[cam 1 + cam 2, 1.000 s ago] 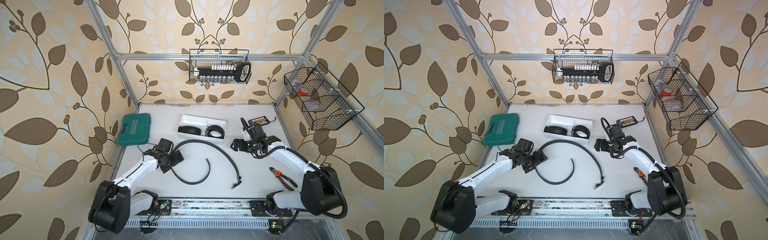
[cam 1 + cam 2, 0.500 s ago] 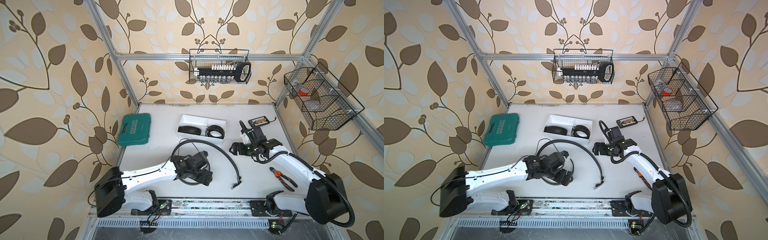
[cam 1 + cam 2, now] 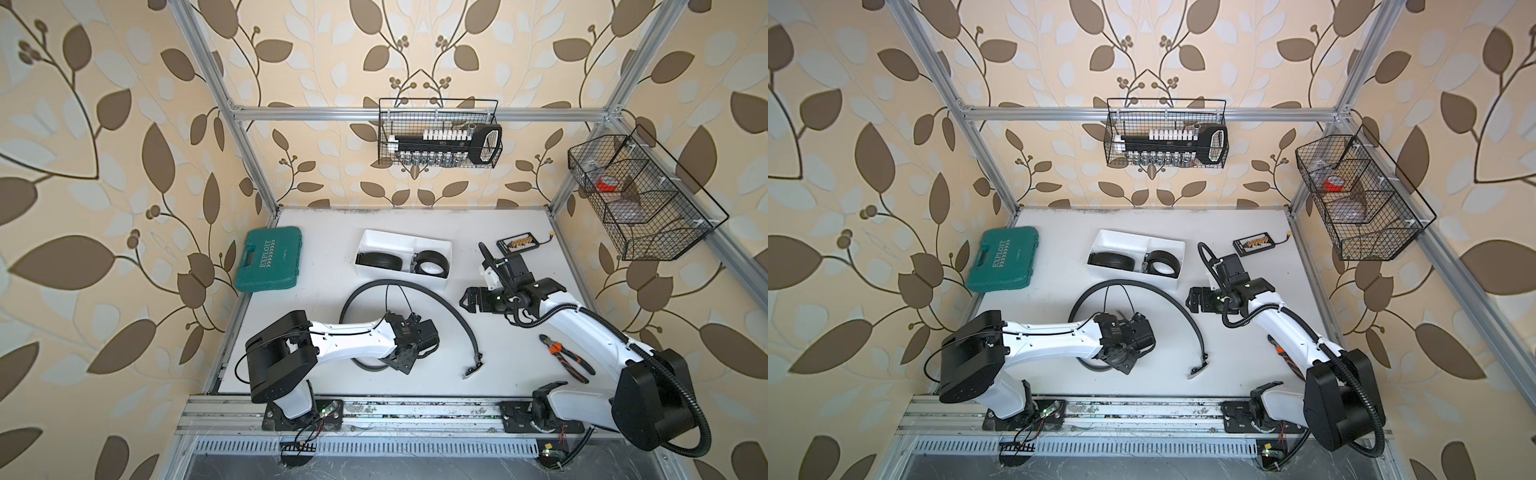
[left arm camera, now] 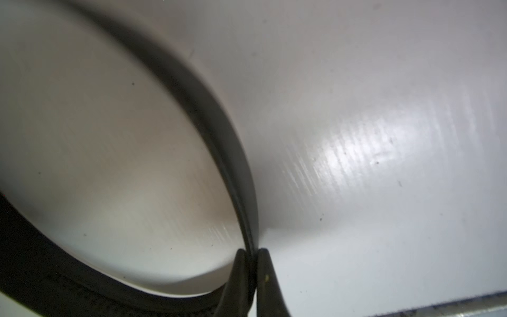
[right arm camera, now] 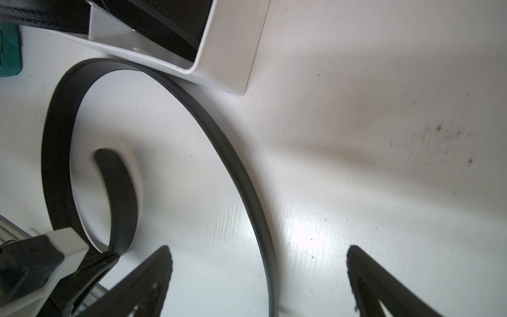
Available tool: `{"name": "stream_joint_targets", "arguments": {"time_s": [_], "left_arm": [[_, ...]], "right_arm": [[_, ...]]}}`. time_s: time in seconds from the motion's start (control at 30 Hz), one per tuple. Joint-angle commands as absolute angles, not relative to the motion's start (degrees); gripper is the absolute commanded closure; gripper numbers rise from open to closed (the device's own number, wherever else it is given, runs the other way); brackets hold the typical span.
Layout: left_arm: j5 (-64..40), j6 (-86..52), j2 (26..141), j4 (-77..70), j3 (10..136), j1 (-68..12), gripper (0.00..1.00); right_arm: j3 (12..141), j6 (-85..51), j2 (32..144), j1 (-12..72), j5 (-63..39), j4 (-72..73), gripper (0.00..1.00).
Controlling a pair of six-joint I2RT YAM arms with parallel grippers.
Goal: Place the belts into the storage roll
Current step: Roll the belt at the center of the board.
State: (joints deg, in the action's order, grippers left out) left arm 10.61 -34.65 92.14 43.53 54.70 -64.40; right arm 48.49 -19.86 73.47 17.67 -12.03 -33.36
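The loose belt [image 5: 240,175] is showing plain black against the glossy white bench [image 3: 316,237], and the coiled belts [image 3: 378,262] are showing the same black inside the white storage roll [image 3: 399,243]. Left of the storage roll, the case [image 3: 268,259] is gleaming teal-green with pale lettering. The wallpaper [image 3: 104,208] is carrying brown and pale leaves on beige. The wire baskets [image 3: 648,208] are showing black, and the pliers [image 3: 565,359] orange and black.

white arms [image 3: 353,343], black joints [image 3: 276,359], ribbed hoses [image 3: 705,424]
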Motion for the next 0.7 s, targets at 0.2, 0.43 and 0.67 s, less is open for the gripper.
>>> {"name": "stream_joint_targets", "arguments": {"time_s": [0.2, 0.43, 0.67], "left_arm": [[-7.95, -62.99, 88.63, 14.21, 42.67, -52.02, 1.0], [-13.11, -83.86, 91.46, -5.33, 42.01, -52.57, 0.67], [-5.85, -64.41, 75.81, 14.49, 45.72, -53.88, 0.01]], "right_arm": [[47.55, -19.53, 73.39, 17.77, -12.6, -32.71, 0.01], [47.33, -19.14, 72.61, 17.79, -12.63, -32.96, 0.01], [45.47, -18.85, 72.35, 17.65, -12.49, -31.77, 0.01]]}}
